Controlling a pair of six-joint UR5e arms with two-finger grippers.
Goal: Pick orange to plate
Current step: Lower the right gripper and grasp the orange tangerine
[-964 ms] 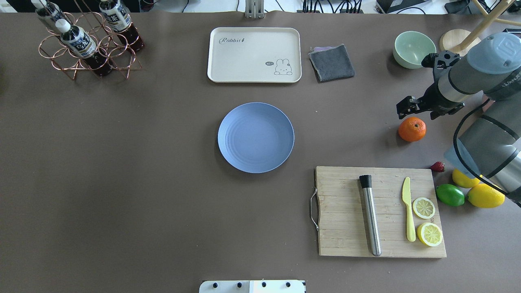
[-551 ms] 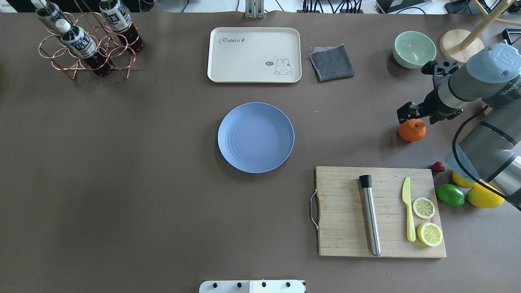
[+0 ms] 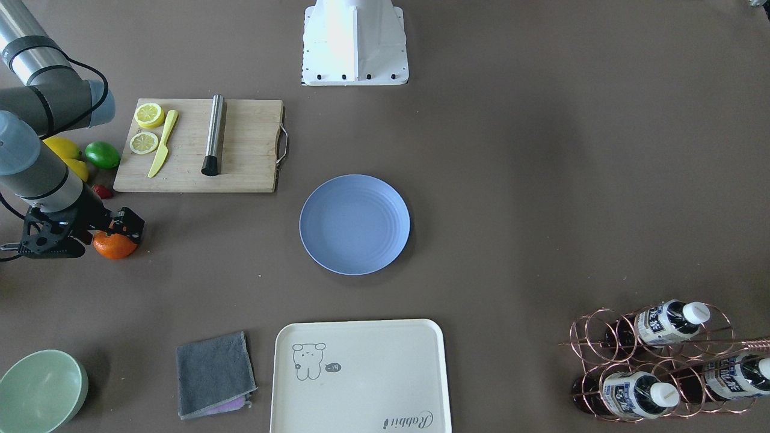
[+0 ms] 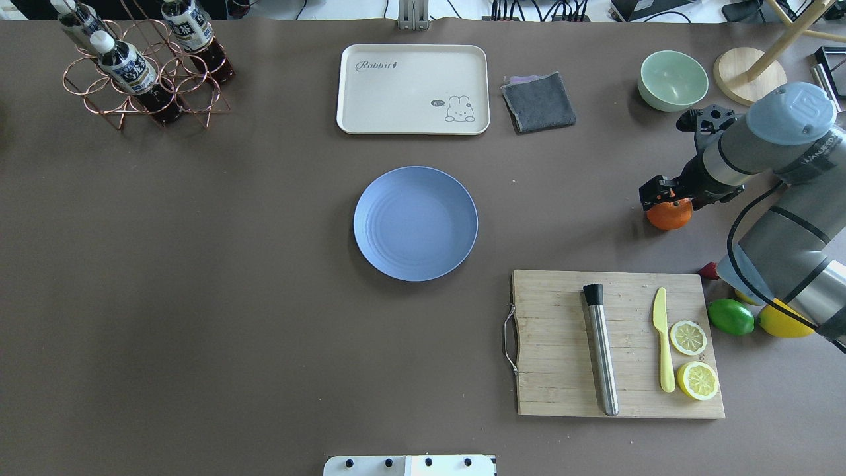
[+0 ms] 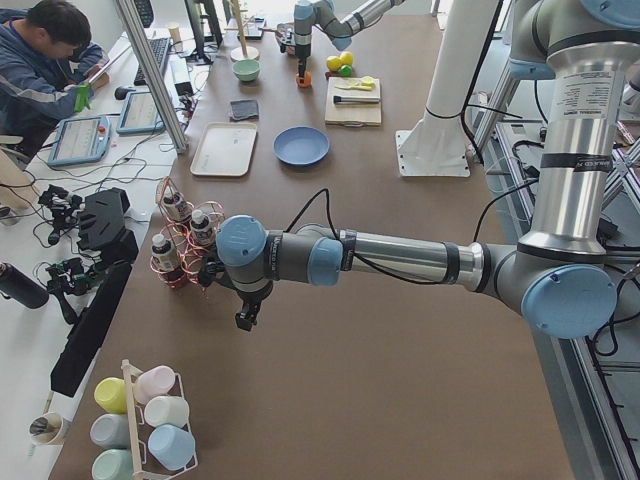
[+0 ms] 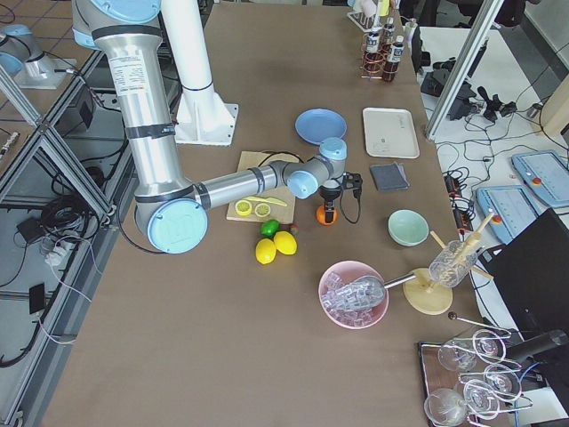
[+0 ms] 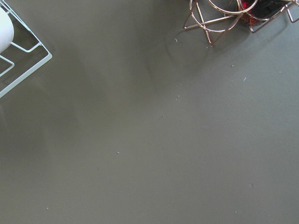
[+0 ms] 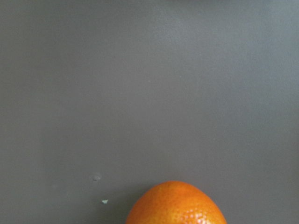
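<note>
The orange [image 4: 671,217] rests on the brown table at the right, well apart from the pale blue plate [image 4: 415,223] in the middle, which holds nothing. My right gripper [image 4: 662,199] hangs low over the orange's top, jaws open, fingers down around its far side. From the front-facing view the orange [image 3: 113,248] peeks out under that gripper [image 3: 122,231]. The right wrist view shows only the top of the orange [image 8: 176,206] at the bottom edge. My left gripper [image 5: 244,319] hovers near the bottle rack at the table's left end; I cannot tell whether it is open or shut.
A wooden cutting board [image 4: 562,344] with a metal muddler, yellow knife and lemon slices lies near the orange. A lime [image 4: 730,317], lemons [image 4: 784,323] and a strawberry [image 4: 710,270] sit beside it. At the back stand a green bowl [image 4: 673,80], grey cloth [image 4: 538,101], cream tray [image 4: 413,89] and bottle rack [image 4: 142,73].
My right gripper has come down and in over the orange; its fingers now cover the fruit's top. The orange and plate stayed put.
</note>
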